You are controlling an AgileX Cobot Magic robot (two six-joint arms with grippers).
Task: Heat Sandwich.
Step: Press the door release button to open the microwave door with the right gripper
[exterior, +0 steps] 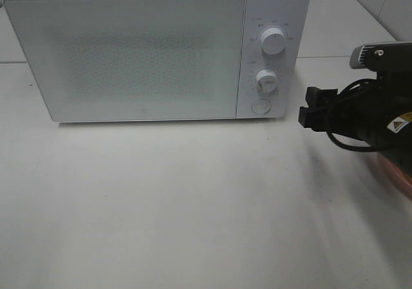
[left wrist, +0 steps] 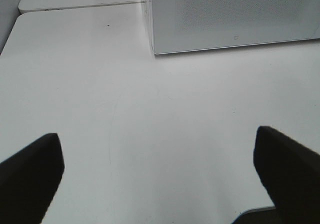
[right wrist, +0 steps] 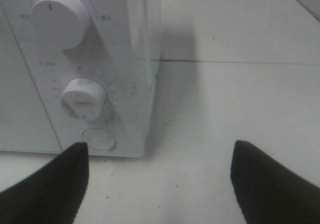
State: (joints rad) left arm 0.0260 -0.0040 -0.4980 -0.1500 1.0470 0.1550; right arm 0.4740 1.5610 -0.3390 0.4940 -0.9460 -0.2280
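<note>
The right pincer [exterior: 310,105] hovers low over the white table [exterior: 193,205] with its two dark fingers [right wrist: 50,189] spread wide and nothing between them but bare tabletop. Just ahead of it stands the microwave [exterior: 129,51], door shut. The control panel faces the pincer: the round button [right wrist: 99,139] sits nearest, close in front of one fingertip, the lower dial [right wrist: 82,99] is just above that, and the upper dial [right wrist: 57,19] is higher still. Behind the pincer, beneath its own arm and cable, a curved strip of pink plate rim [exterior: 396,176] peeks out at the table's edge. The arm covers the rest, so the sandwich cannot be seen in any view and its place cannot be told. The left pincer [left wrist: 156,134] is likewise spread wide and holds nothing, with only empty table between its fingers. The microwave's lower front corner lies well ahead of it, in line with the gap between its fingers.
</note>
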